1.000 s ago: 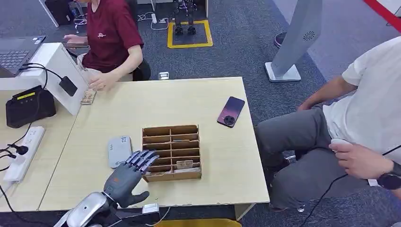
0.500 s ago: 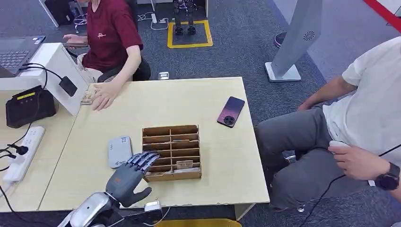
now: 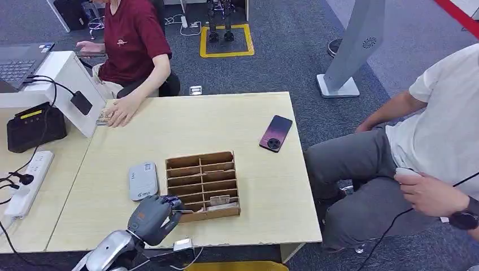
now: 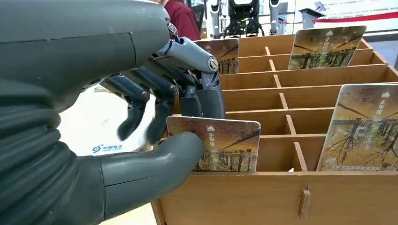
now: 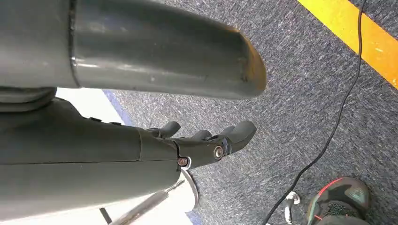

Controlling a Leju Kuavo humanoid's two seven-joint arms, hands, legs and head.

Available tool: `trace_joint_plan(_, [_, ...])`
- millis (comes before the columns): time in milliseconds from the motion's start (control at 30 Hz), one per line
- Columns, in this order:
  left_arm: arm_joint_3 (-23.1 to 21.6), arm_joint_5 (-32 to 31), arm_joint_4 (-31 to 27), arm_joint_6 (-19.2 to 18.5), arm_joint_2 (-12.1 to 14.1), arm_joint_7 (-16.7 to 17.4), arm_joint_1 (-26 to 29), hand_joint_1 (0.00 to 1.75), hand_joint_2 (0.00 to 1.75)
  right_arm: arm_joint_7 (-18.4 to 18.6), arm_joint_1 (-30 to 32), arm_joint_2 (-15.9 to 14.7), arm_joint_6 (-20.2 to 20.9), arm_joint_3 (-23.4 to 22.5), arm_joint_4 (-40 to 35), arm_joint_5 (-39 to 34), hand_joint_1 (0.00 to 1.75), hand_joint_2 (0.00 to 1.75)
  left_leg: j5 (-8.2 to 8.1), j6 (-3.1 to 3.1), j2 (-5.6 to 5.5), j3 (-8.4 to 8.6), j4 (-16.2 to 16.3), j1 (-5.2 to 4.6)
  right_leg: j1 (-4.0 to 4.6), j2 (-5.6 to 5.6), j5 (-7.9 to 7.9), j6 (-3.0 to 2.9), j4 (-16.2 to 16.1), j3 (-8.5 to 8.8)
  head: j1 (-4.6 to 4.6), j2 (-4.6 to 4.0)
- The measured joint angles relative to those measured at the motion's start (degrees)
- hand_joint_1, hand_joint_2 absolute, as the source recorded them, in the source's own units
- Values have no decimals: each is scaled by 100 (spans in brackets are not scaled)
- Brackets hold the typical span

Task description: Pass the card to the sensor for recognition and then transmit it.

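Fingers (image 4: 206, 96) and thumb of left hand (image 3: 151, 216) pinch card (image 4: 225, 145); right hand (image 5: 197, 140) hangs empty, fingers loosely apart.

Pale wooden table (image 3: 248, 130), grey carpet floor (image 3: 282, 51), yellow floor marking (image 3: 226, 54)

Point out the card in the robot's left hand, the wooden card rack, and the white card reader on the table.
card (image 4: 230, 150), left wrist view, on its printed face.
wooden card rack (image 3: 206, 213), head view, on its front wall.
white card reader (image 3: 142, 179), head view, on its top face.
left hand (image 3: 151, 216), head view, on its back.
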Motion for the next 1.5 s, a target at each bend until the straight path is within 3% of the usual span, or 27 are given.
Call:
trace_joint_plan(333, [0,0,11,2,-7,0,-1,175,175,0,0,0,0,0,0,0,0,0,0,0,0,0,0,0,0,0,0,0,0,0,0,0])
trace_joint_plan(400, [2,302,48,-35,-22,-129,-1,175,175,0,0,0,0,0,0,2,0,0,0,0,0,1,0,0,0,-2,0,0,0,4,0,0])
trace_joint_plan(600, [2,418,50,-55,-22,-195,-2,175,175,0,0,0,-2,0,0,2,0,0,0,0,-1,2,0,0,0,-3,0,1,0,5,0,0])
trace_joint_plan(733, [69,1174,-54,-229,150,-363,-102,175,175,-11,1,-2,-2,-4,0,4,0,0,7,-4,-1,3,1,2,2,-3,3,-2,1,1,0,0])
trace_joint_plan(800, [206,1830,-327,-534,421,-409,-420,175,175,-20,2,-2,-4,-11,0,4,0,0,26,-12,-8,-17,7,17,17,-6,15,-12,2,-16,2,0])
trace_joint_plan(867, [661,2784,-696,-1052,805,-385,-1203,175,175,-59,-8,0,-11,-44,0,2,0,0,48,-21,-37,-44,7,27,28,-36,34,-24,3,-36,-4,0])
trace_joint_plan(900, [836,3166,-783,-1493,947,-264,-1704,175,175,-63,-10,-2,-13,-52,0,2,0,0,61,-23,-50,-53,7,33,33,-50,38,-26,4,-38,-4,0])
trace_joint_plan(967, [1158,4059,-872,-2370,1130,154,-2774,175,175,-85,-33,0,-20,-87,0,0,0,0,77,-31,-58,-74,8,46,43,-60,61,-37,5,-58,-7,0])
trace_joint_plan(1067, [1342,4873,-870,-2936,1261,919,-4313,175,175,-101,-54,0,-37,-111,0,0,0,0,89,-41,-47,-95,8,49,48,-46,87,-46,5,-80,-2,0])
trace_joint_plan(1167, [1349,5204,-839,-3018,1318,1382,-5347,175,175,-44,-54,4,-35,-138,0,0,0,0,88,-41,-24,-90,8,47,46,-21,90,-42,4,-82,-4,0])
trace_joint_plan(1233, [1349,5379,-756,-2966,1364,1460,-5660,175,175,-7,-58,9,-17,-142,0,0,0,0,88,-40,-22,-87,8,43,41,-19,89,-42,4,-82,-4,0])
trace_joint_plan(1400, [1349,5324,-465,-2423,1600,1257,-5561,175,175,11,-61,17,22,-146,0,0,0,0,88,-41,-22,-82,3,44,40,-19,87,-45,6,-82,-4,0])
trace_joint_plan(1467, [1349,4868,-367,-2071,1685,1196,-5379,175,175,52,-60,24,24,-146,0,0,0,0,89,-42,-22,-82,2,45,41,-18,86,-46,8,-84,-4,0])
trace_joint_plan(1500, [1349,4329,-317,-1817,1698,1222,-5262,175,175,61,-60,26,31,-146,0,0,0,0,91,-45,-22,-82,2,45,41,-20,86,-46,8,-84,-4,0])
